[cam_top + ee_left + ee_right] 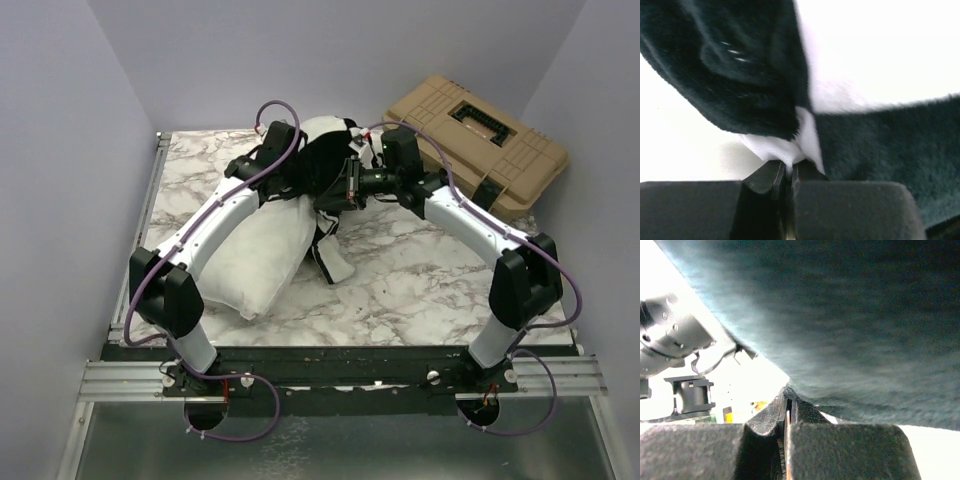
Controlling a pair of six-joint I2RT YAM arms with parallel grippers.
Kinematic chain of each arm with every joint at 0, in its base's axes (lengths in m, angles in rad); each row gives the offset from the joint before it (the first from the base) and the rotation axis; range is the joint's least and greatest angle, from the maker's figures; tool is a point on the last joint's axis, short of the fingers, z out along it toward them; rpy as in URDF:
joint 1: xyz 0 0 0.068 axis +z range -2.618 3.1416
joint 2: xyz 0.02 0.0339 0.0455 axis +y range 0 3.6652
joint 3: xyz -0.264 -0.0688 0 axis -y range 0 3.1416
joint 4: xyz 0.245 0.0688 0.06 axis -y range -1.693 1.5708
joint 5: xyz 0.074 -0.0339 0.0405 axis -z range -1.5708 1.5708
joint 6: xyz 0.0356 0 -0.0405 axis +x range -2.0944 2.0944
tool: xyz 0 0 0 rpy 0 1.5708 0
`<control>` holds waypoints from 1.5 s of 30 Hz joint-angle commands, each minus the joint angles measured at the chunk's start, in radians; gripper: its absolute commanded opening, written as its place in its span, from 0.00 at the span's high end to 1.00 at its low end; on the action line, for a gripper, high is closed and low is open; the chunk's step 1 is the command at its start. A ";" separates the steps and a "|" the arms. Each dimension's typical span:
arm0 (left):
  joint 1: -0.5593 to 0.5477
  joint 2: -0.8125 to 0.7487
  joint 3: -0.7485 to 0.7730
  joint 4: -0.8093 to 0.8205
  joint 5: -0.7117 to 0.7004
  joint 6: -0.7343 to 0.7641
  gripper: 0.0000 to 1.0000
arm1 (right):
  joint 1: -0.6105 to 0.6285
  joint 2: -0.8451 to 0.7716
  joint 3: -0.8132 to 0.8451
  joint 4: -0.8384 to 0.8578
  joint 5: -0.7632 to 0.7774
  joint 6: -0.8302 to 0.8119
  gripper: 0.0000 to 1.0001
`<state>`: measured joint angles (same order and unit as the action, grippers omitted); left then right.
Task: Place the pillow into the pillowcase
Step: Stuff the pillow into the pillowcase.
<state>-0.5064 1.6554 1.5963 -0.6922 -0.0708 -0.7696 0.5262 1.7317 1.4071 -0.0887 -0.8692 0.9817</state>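
From where I stand, the nearest thing on the marble surface (pixel 400 280) is the bare end of the pillow (pixel 255 260). It lies slantwise under the left arm (pixel 225 215), and all of that near stretch is plain white and uncovered. So most of the job looks to be ahead: as far as I can judge, only the far end of the pillow has met the pillowcase (pixel 320 170), and the case has yet to be drawn down the whole length.

Farther in, both arms meet over the bunched checked cloth. The left pincer (pixel 790 167) is pressed closed, with no gap between its jaws. It nips a small fold of the pillowcase right where a white patch and a black patch join. The right pincer (pixel 787 397) is closed just as tight on the edge of a black panel, which stretches up and away from it like a taut sheet. The right arm (pixel 470 220) comes in from the other side, so the two grips sit near each other on the cloth. They look like a pair holding the case up by its edge, perhaps at the mouth.

A loose tail of the case hangs down beside the pillow onto the surface. I cannot tell whether the pillow's far end is truly inside the case or only lying under it, because the heap of cloth and the arms hide that spot.

Beyond it all, a tan case (pixel 478 140) sits at the far right corner, well apart from the work.
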 commanded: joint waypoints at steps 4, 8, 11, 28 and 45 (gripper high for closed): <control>0.008 0.083 0.147 0.223 -0.027 -0.071 1.00 | 0.016 -0.093 0.066 -0.478 0.041 -0.242 1.00; 0.009 0.086 0.164 0.224 0.008 -0.040 1.00 | -0.085 -0.089 0.103 -0.561 0.167 -0.267 0.90; 0.012 0.050 0.120 0.224 0.040 -0.012 1.00 | -0.168 -0.132 0.113 -0.607 0.273 -0.295 0.60; 0.012 -0.079 -0.148 0.224 0.091 0.076 1.00 | -0.249 -0.053 0.463 -0.892 0.668 -0.570 0.23; 0.012 -0.069 -0.152 0.223 0.117 0.101 1.00 | -0.249 0.025 0.581 -0.903 0.577 -0.575 1.00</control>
<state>-0.4984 1.6203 1.4487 -0.5083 0.0315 -0.6842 0.2737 1.7897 1.8835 -0.9234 -0.2337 0.4397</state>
